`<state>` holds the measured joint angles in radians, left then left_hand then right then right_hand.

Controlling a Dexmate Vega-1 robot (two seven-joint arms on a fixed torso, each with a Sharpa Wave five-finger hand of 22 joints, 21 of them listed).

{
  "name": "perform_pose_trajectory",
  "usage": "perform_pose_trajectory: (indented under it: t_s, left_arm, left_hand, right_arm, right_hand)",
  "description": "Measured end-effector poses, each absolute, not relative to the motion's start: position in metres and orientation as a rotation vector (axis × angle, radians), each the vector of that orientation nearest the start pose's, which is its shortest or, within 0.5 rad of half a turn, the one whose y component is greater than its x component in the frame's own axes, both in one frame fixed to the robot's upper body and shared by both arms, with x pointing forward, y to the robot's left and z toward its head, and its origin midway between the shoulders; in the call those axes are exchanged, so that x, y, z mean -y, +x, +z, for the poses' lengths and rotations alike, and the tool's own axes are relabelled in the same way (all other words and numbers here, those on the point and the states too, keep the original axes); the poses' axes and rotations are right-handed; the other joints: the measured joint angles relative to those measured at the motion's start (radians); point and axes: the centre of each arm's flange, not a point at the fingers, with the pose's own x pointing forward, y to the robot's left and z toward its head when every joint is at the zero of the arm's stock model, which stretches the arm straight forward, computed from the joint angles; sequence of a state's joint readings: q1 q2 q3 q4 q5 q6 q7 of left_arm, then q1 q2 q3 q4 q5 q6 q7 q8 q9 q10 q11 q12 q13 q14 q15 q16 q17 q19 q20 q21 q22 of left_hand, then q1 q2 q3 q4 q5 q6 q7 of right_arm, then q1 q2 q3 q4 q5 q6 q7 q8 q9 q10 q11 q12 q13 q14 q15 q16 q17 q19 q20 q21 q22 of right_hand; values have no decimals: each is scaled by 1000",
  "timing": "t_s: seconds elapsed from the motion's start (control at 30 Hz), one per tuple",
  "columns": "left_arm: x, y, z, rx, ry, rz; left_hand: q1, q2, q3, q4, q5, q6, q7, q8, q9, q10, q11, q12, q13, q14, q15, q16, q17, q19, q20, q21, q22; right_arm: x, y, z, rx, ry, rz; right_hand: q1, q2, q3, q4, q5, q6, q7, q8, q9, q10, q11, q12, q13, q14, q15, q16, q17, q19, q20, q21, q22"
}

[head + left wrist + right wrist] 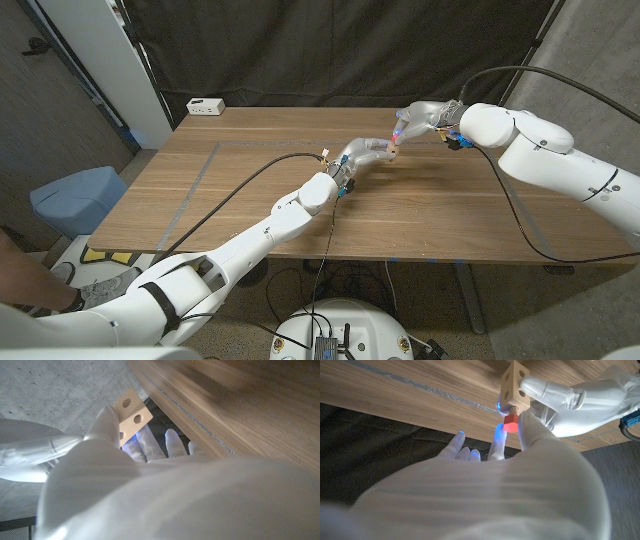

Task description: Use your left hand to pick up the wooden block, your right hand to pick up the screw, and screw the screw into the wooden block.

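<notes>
My left hand [362, 156] holds the pale wooden block [394, 150] above the middle of the table [250, 200]. The wooden block [131, 412] has round holes in its faces and sits at the fingertips of my left hand [120, 465]. My right hand [424, 118] comes in from the far right and pinches the screw [398, 131] just beyond the block. The screw [510, 422] has a red head and a wooden shank, and the shank meets a hole in the wooden block [514, 379]. My right hand [495, 475] grips the red head, with my left hand [570, 397] opposite.
A white box [205, 105] lies at the table's far left corner. A strip of tape [200, 172] runs across the left part of the tabletop. A blue bin [75, 195] stands on the floor to the left, near a person's shoe [95, 291].
</notes>
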<state>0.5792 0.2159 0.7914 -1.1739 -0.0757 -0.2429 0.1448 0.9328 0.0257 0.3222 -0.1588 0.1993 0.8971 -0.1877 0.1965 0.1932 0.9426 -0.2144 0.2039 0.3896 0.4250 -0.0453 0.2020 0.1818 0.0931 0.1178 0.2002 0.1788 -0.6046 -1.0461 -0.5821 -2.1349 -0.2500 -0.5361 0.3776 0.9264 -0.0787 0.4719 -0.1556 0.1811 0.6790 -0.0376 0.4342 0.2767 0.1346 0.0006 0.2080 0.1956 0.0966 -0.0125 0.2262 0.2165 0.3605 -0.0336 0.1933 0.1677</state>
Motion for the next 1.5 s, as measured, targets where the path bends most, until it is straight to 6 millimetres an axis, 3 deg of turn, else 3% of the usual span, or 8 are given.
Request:
perform_pose_trajectory:
  t_s: [0.4,1.27,1.5]
  left_arm:
    - [-11,648,-8,716,485,-436]
    - [-10,648,-9,714,487,-437]
    - [-10,648,-9,714,485,-435]
  left_hand:
    - [0,0,0,0,1,0,0,0,-1,2,-2,1,0,0,0,0,0,0,0,0,0]
    - [0,0,0,0,0,0,0,0,0,2,-2,2,0,0,0,0,0,0,0,0,0]
    - [0,0,0,0,0,0,0,0,0,2,-2,2,0,0,0,0,0,0,0,0,0]
  right_arm:
    - [234,532,116,407,-1422,134]
    - [235,535,114,417,-1410,123]
    - [235,536,114,421,-1405,121]
  right_hand:
    - [-8,2,0,0,0,20,-9,21,9,21,-1,0,0,13,-13,0,0,10,-7,0,0]
    - [-13,5,4,4,0,70,-13,69,28,65,-30,0,0,39,-25,15,0,42,-11,8,0]
    - [-18,11,3,5,0,82,-11,80,34,89,-26,7,0,55,-25,18,5,51,-13,8,0]
